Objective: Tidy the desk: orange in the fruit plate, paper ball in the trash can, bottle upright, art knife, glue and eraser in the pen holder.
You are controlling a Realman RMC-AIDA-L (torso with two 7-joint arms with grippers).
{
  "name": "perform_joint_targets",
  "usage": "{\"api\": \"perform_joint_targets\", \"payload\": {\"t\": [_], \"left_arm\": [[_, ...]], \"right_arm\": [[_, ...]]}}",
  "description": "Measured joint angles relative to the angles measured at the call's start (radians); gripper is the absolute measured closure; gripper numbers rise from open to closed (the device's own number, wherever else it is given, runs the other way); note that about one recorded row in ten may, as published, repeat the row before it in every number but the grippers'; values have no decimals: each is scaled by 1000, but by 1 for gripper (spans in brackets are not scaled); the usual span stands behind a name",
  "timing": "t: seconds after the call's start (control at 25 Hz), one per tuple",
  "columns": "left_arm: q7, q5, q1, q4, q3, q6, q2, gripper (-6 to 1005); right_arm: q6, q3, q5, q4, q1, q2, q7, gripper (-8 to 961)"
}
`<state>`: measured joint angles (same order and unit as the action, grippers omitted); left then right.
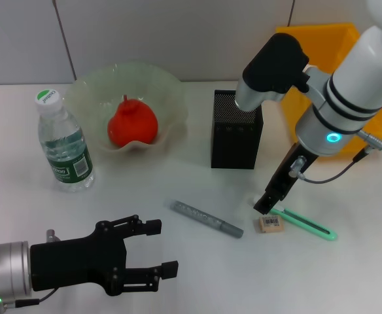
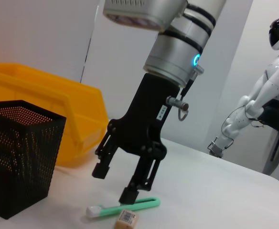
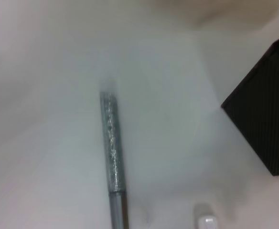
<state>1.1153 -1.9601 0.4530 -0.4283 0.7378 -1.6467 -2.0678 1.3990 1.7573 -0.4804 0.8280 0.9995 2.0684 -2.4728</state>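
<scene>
Eraser (image 1: 271, 224) beside green knife (image 1: 305, 223), right pincer (image 1: 267, 204) open above

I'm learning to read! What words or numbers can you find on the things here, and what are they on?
Bottle: green label with white print and a code patch, too small to read.
Bottle cap: green mark on white, not readable.
Eraser: barcode label, digits too small to read.
Right gripper: small white sticker on its black body, too blurred to read.
Grey glitter stick: no writing visible.
So no text can really be read.
</scene>
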Motion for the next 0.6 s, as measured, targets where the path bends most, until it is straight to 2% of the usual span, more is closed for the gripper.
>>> {"api": "perform_joint_targets", "payload": {"t": [0.6], "left_arm": [[-11,3,4,24,0,19,0,135]], "right_arm": [[-90,-7,13,-73,11,7,-11,199]]}}
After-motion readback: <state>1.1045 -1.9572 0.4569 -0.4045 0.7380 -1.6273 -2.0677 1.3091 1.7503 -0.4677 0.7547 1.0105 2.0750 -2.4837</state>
